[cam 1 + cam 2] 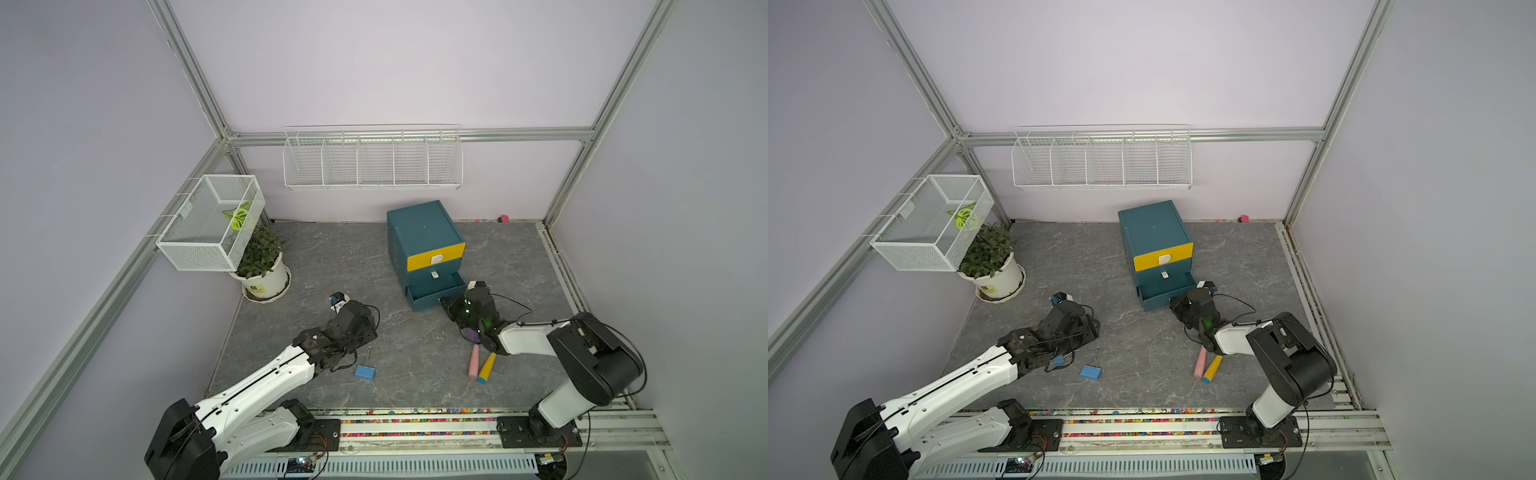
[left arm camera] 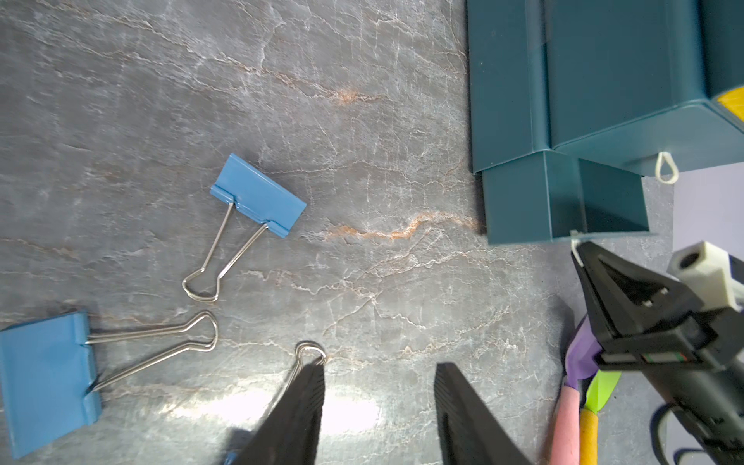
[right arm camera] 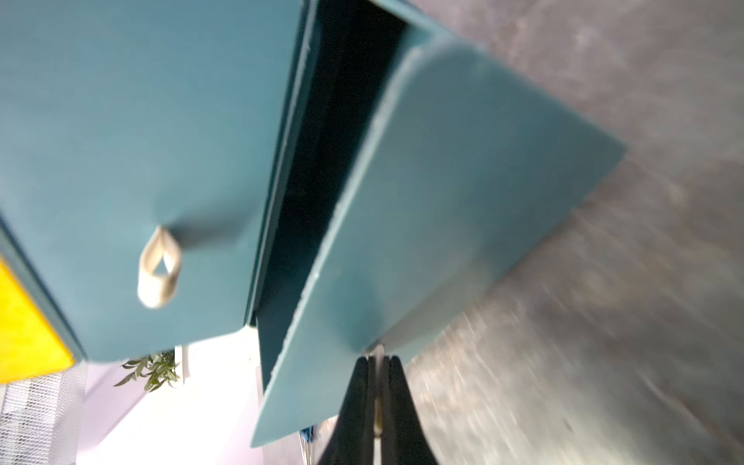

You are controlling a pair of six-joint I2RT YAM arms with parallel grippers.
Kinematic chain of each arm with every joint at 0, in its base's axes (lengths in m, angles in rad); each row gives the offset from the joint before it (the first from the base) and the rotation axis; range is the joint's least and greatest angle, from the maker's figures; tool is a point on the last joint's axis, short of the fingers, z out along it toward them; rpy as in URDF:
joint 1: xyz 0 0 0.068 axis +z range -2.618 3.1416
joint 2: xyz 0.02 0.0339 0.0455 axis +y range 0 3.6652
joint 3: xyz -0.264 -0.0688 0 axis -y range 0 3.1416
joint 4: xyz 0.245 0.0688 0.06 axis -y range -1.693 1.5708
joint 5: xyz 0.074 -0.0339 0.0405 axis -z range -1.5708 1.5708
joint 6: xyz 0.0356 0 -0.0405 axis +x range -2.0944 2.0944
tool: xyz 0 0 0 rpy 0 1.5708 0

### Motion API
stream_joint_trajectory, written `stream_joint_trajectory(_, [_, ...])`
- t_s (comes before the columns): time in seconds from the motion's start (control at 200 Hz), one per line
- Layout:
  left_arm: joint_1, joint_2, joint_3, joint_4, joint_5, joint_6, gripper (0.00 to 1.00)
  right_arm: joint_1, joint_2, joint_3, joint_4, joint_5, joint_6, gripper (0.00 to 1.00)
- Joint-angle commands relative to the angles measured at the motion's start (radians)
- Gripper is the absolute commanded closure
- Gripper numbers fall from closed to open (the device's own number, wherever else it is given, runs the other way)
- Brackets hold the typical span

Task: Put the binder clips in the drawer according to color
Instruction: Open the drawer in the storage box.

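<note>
A grey marble-patterned tabletop (image 1: 332,257) is carrying everything. A dark-teal drawer cabinet (image 1: 419,232) is standing near the back, its bottom drawer (image 1: 432,291) sitting pulled out. A potted plant (image 1: 266,282) is standing in the far left corner. A blue binder clip (image 1: 365,372) is lying near the front, with a second blue clip (image 2: 44,378) lying near it. A pink-handled toy shovel (image 1: 473,365) and a yellow-handled toy shovel (image 1: 487,368) are lying side by side.

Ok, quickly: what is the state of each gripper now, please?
Left gripper: open, holding nothing.
Right gripper: shut on the pull of the bottom drawer.
</note>
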Motion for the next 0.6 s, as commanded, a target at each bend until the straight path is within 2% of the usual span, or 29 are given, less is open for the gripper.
stream_joint_trajectory(0.0, [0.004, 0.009, 0.013, -0.010, 0.000, 0.000, 0.50, 0.010, -0.101, -0.049, -0.089, 0.032, -0.029, 1.00])
stream_joint_trajectory(0.205, [0.004, 0.011, 0.014, -0.006, 0.004, 0.001, 0.50, 0.014, -0.230, -0.085, -0.219, 0.022, -0.045, 1.00])
stream_joint_trajectory(0.455, [0.004, 0.020, 0.020, -0.012, 0.007, 0.000, 0.50, 0.036, -0.288, -0.105, -0.286, 0.018, -0.045, 1.00])
stream_joint_trajectory(0.595, [0.005, 0.031, 0.034, -0.033, 0.010, -0.004, 0.49, 0.038, -0.272, -0.107, -0.283, 0.006, -0.047, 1.00])
